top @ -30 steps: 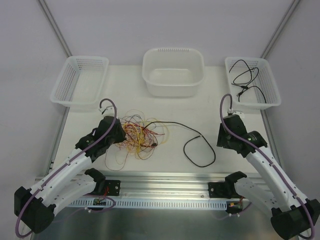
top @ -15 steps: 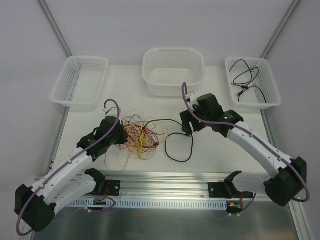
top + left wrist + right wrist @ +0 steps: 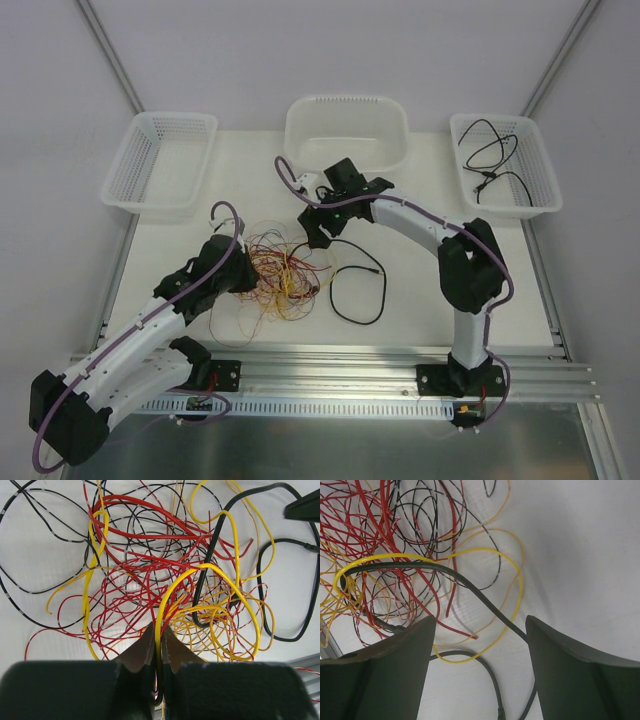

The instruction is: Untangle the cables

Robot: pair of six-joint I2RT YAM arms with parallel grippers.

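Note:
The cables (image 3: pixel 283 272) lie as a tangle of thin red, yellow and black wires left of the table's middle. My left gripper (image 3: pixel 244 272) sits at the tangle's left edge. In the left wrist view it (image 3: pixel 158 628) is shut on a yellow cable (image 3: pixel 159 611) that arches up into the clump (image 3: pixel 150 565). My right gripper (image 3: pixel 318 234) hovers over the tangle's upper right edge. Its jaws (image 3: pixel 480 620) stand wide open. A thick black cable (image 3: pixel 485 605) and a yellow loop (image 3: pixel 519 587) lie on the table below the gap, untouched. The black cable loops out to the right (image 3: pixel 362 292).
A mesh basket (image 3: pixel 160 160) stands at the back left and a white tub (image 3: pixel 345 150) at the back middle. A second mesh basket (image 3: pixel 530 170) at the back right holds black cables (image 3: pixel 495 155). A metal rail (image 3: pixel 330 360) runs along the near edge.
My right arm has swung from the right side across to the tangle, and its jaws have opened wide. The black cable's loop has shifted left. The left gripper has kept its grip.

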